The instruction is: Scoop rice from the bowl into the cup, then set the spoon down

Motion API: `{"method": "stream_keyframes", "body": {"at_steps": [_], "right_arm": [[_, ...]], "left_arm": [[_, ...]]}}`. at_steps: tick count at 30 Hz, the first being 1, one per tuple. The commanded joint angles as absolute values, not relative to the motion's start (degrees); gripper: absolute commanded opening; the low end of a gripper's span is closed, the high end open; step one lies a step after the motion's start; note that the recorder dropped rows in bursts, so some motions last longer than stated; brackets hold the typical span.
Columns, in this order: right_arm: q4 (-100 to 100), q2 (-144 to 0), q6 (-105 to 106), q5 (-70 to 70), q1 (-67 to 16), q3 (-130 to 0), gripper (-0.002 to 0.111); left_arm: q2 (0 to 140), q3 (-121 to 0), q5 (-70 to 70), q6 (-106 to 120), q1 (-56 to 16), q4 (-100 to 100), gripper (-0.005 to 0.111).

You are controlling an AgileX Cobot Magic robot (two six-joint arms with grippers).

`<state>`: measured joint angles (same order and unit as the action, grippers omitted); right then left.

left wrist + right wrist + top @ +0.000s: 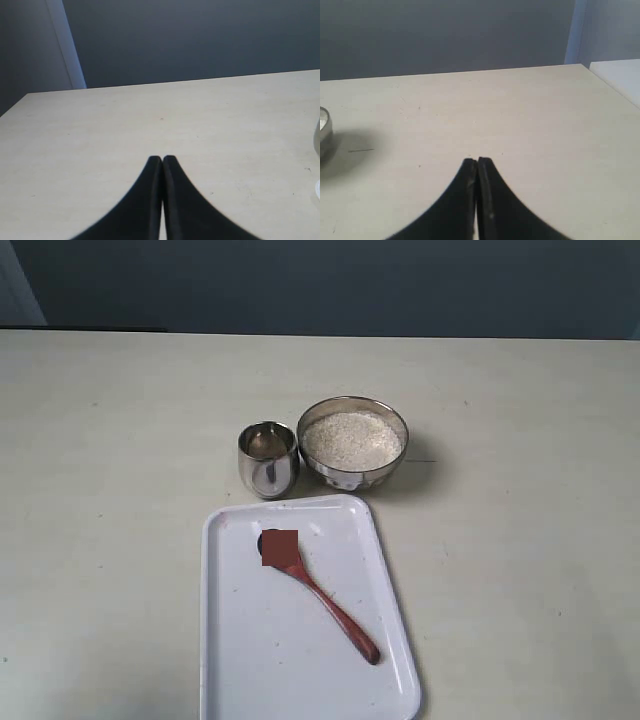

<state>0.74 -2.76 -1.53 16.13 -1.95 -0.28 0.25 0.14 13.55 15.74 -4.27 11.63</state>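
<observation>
The steel bowl [353, 443] sits mid-table, filled with white rice [351, 438]. Just left of it stands the small steel cup [268, 458]. The reddish-brown wooden spoon [318, 590] lies on the white tray [232, 660] in front of them, head toward the cup, handle pointing to the near right. Neither gripper shows in the exterior view. My left gripper [162, 159] is shut over bare table with nothing in it. My right gripper [477, 161] is also shut and empty; an edge of the bowl [324, 129] shows at that view's side.
The pale table [120, 440] runs wide on both sides of the tray, with a dark wall behind. A sliver of a pale object [317, 142] shows at the edge of the left wrist view.
</observation>
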Motion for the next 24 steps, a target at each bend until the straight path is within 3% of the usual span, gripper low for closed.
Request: {"method": "stream_keyframes", "body": {"at_steps": [1,12,24], "right_arm": [[0.76,-2.47,-1.17,16.20,-1.79,0.00,0.000],[0.76,-2.47,-1.17,16.20,-1.79,0.00,0.000],[0.75,-2.47,-1.17,16.10,-1.79,0.00,0.000]], "left_arm": [[0.00,0.00,13.34,15.58,-4.66,11.46,0.001],[0.00,0.00,13.34,15.58,-4.44,11.46,0.001],[0.00,0.00,13.34,15.58,0.44,11.46,0.001]]}}
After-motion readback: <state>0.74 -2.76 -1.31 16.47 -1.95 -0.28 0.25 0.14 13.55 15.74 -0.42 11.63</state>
